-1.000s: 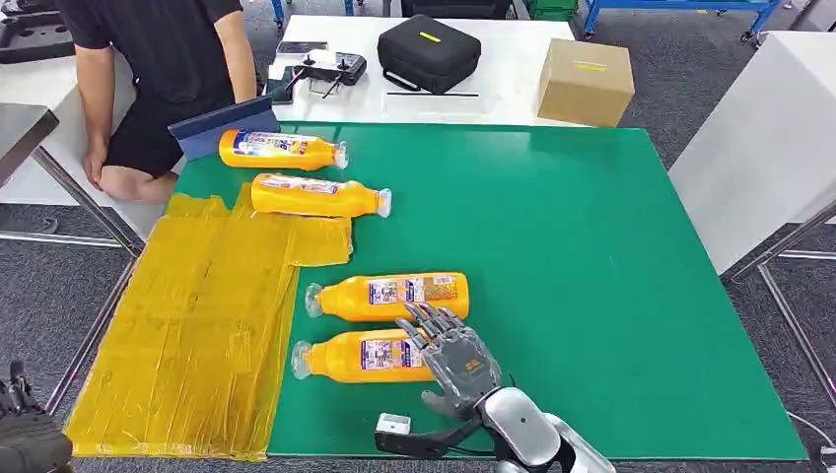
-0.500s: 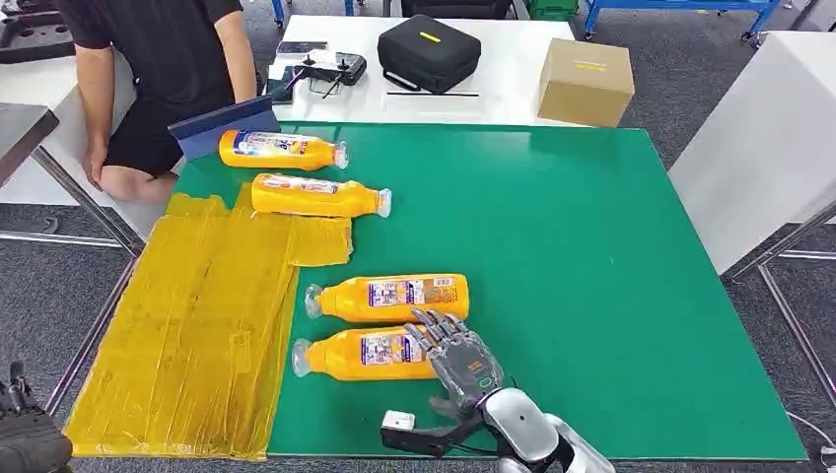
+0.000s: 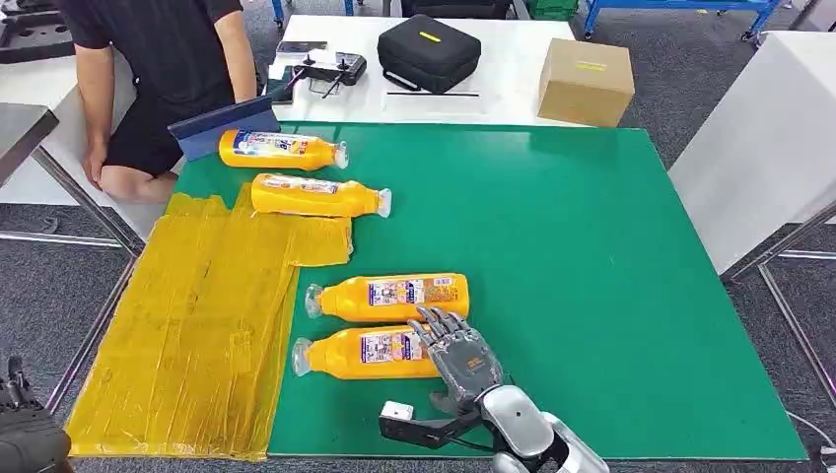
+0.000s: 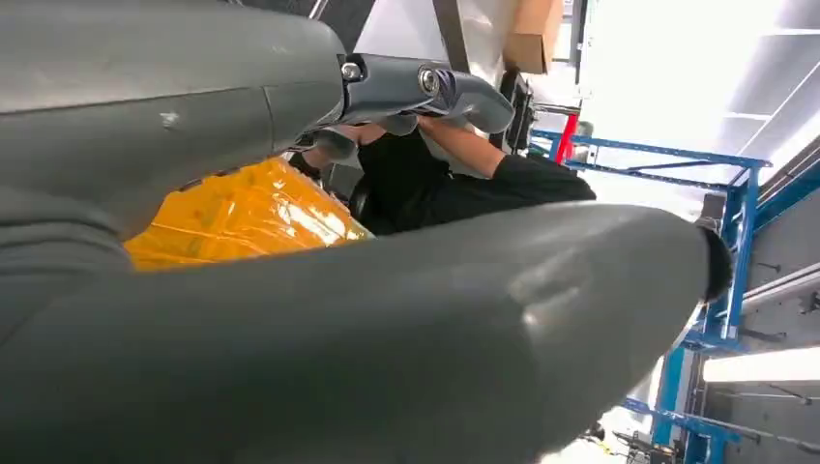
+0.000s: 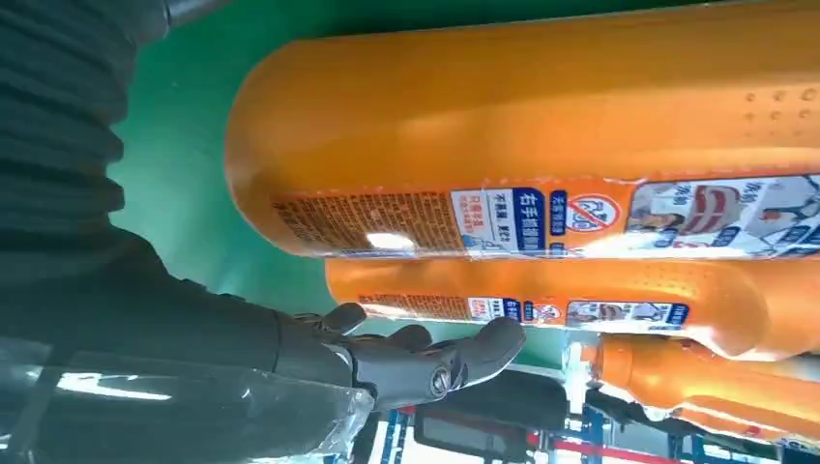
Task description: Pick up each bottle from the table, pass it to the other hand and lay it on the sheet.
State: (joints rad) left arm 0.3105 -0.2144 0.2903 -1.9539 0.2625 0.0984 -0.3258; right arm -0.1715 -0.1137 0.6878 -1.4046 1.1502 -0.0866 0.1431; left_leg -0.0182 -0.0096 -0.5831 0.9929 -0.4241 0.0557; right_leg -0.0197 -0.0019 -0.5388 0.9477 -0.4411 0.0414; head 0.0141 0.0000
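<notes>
Four orange bottles lie on their sides on the green table (image 3: 592, 296). My right hand (image 3: 461, 357) hovers with its fingers spread over the base end of the nearest bottle (image 3: 360, 353), holding nothing. In the right wrist view that bottle (image 5: 541, 126) lies close along the palm, with the dark fingers (image 5: 425, 358) reaching past it. A second bottle (image 3: 394, 296) lies just beyond, and two more (image 3: 315, 195) (image 3: 281, 150) sit at the far left. The yellow sheet (image 3: 197, 325) covers the table's left side. My left hand (image 3: 25, 439) hangs low beside the table, fingers apart and holding nothing.
A person (image 3: 158, 59) sits at the table's far left corner beside a blue scraper (image 3: 222, 126). Behind it, a white table carries a black case (image 3: 429, 51) and a cardboard box (image 3: 586, 81). Another white table (image 3: 769, 128) stands to the right.
My right hand has moved slightly lower along the nearest bottle's base. The bottles lie where they were.
</notes>
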